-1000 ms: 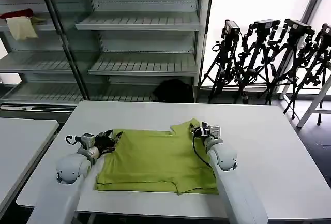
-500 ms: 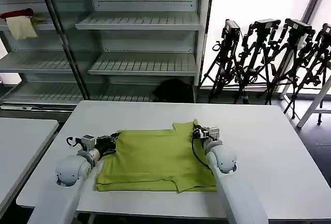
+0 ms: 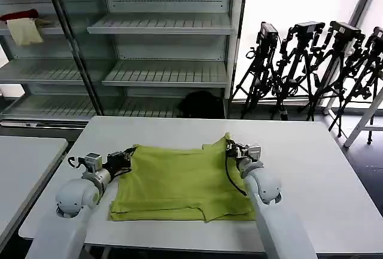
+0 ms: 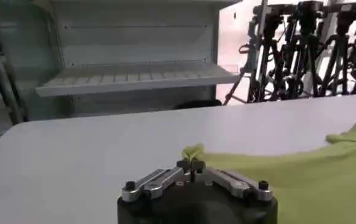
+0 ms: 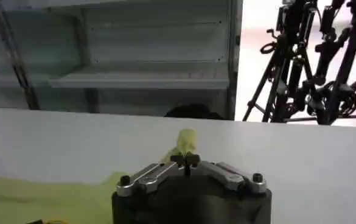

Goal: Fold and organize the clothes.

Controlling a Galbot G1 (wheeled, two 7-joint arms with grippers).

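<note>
Lime-green T-shirt (image 3: 179,181) — soft, part-folded (far corners pinched) — on table (image 3: 311,169)

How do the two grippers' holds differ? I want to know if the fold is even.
The left gripper pinches the T-shirt at its far left corner; the right gripper pinches the far right corner. The right corner pokes up above its fingertips; the left lies flatter. Both are shut on fabric above the white table.

High head view; low wrist views shelfward.
</note>
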